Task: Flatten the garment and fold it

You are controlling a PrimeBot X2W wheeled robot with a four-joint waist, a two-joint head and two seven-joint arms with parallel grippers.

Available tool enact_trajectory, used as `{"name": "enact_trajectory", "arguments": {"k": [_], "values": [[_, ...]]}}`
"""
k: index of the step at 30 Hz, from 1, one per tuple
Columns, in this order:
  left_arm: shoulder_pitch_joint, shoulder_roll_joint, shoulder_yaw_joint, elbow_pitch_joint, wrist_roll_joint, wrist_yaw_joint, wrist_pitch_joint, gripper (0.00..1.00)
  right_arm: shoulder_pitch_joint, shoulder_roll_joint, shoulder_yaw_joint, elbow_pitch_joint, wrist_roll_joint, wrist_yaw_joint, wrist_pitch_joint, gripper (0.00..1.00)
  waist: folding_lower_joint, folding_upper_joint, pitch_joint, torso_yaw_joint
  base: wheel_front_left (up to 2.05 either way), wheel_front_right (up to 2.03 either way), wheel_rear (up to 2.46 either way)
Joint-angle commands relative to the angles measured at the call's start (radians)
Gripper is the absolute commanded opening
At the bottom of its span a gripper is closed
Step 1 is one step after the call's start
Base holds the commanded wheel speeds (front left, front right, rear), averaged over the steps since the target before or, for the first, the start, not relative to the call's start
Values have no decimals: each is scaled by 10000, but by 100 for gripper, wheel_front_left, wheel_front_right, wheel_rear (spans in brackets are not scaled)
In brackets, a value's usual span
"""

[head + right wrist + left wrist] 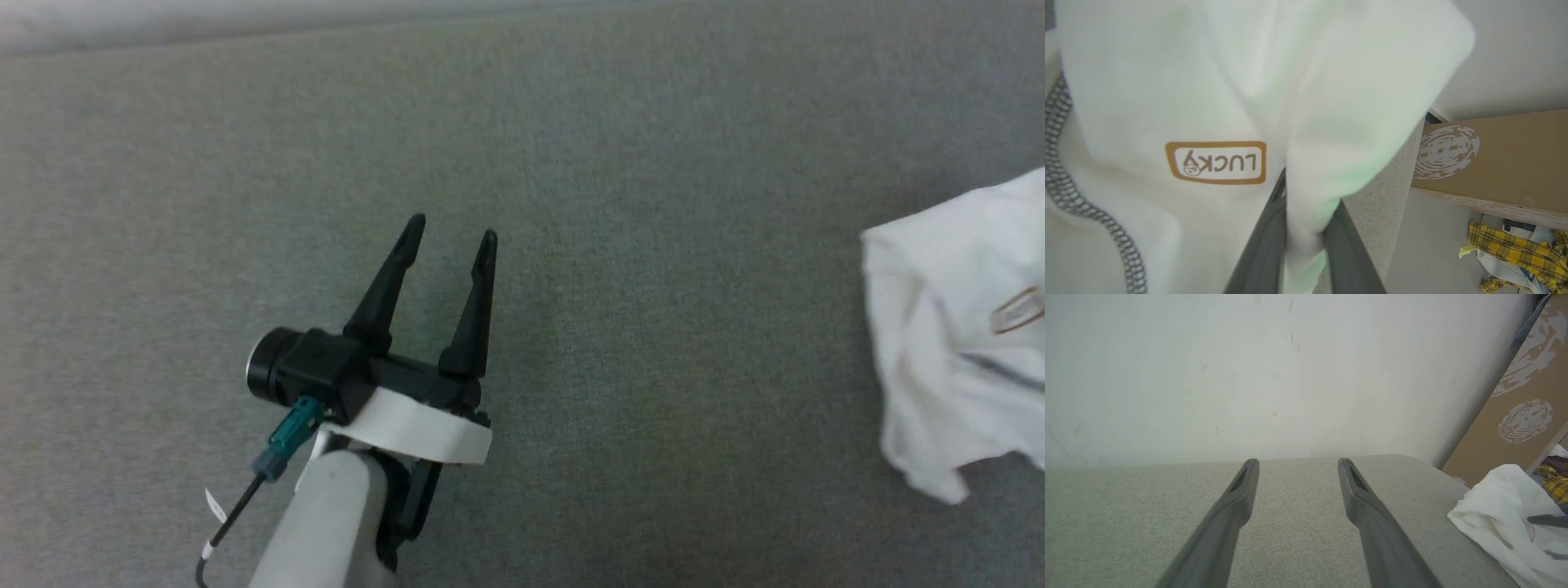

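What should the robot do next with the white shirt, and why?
Probably the left tool should reach right toward the shirt and take a second hold. It is open over the bare grey surface, apart from the shirt, which is bunched at the right and pinched in the right tool. Two holds would likely help spread it flat.

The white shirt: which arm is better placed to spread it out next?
Right, probably. The right gripper is shut on a fold of the garment, while the left gripper hangs open over the grey surface, apart from it.
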State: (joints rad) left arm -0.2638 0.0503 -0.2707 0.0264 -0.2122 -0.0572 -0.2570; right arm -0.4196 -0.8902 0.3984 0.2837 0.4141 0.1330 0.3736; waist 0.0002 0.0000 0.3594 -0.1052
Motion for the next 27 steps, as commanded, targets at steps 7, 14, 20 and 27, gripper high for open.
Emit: {"name": "enact_trajectory", "arguments": {"k": [7, 14, 20, 27], "values": [[-553, -1, -160, -136, 268, -144, -47, 100, -848, -640, -549, 2247, -658, -23, -1674, 0, -2, 0, 1728, -113, 0, 0, 0], [-637, -1, -131, -118, 344, -143, -47, 100, -1357, -272, -1621, 4238, -1254, -23, -2633, 0, -2, 0, 2080, 184, 0, 0, 0], [-596, -1, -101, -26, 313, -145, -47, 100, -1471, 171, -2201, 5316, -1487, -23, -2763, 38, -2, 0, 1979, 261, 0, 0, 0], [-216, -1, 35, 264, 88, -88, -47, 100, -2116, 319, -2469, 5920, -2129, -23, -2900, 100, -2, 0, 852, 109, 0, 0, 0]]}}
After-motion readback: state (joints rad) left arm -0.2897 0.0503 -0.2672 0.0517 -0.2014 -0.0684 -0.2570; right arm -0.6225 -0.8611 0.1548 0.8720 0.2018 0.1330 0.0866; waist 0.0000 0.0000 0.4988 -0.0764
